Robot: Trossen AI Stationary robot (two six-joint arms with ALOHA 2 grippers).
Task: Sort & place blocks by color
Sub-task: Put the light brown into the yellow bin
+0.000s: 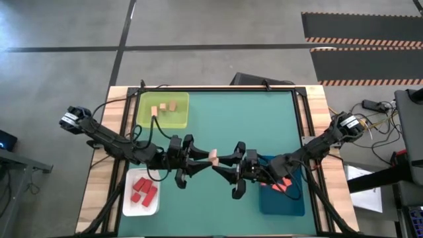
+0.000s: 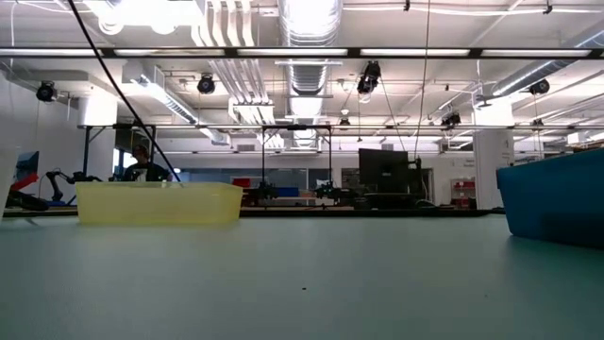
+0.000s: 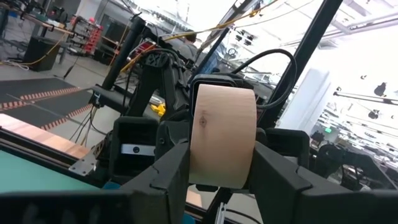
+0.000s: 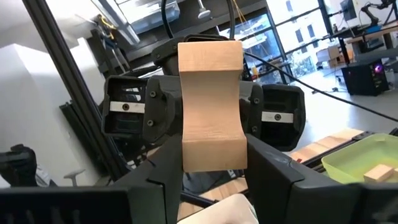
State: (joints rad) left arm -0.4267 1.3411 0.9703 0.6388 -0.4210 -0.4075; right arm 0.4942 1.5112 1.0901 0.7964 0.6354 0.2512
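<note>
Tan natural wood forms the block (image 1: 213, 157) held above the middle of the green table mat (image 1: 225, 112). Its grain is fine and pale, with one small dark knot visible in the left wrist view (image 3: 222, 134). In the right wrist view the block (image 4: 210, 102) shows a flat top edge and concave sides, so that it narrows at mid-height.

The left gripper (image 1: 203, 158) meets the block from 9 o'clock, and the right gripper (image 1: 223, 160) meets it from 3 o'clock. The right gripper is part open around the block, with one dark finger (image 4: 163, 168) at each side. The left gripper's fingers (image 3: 168, 171) flank the block closely; they are clamped on it.

The full outline of the block is hidden, since each wrist view shows one face only and the fingers cover part of its sides. From above it appears as a small pale patch between the fingertips.

At 11 o'clock on the mat, the yellow-green tray (image 1: 182, 119) holds three tan blocks (image 1: 163, 108). At 7 o'clock, the white tray (image 1: 129, 201) holds a cluster of deep red blocks (image 1: 143, 191). At 4 o'clock, the blue tray (image 1: 291, 205) holds orange-salmon blocks (image 1: 280, 185), partly covered by the right arm, so their number cannot be told.

The low view shows only the translucent wall of the yellow-green tray (image 2: 156, 203) and one corner of the blue tray (image 2: 552, 198); their contents are not visible.
</note>
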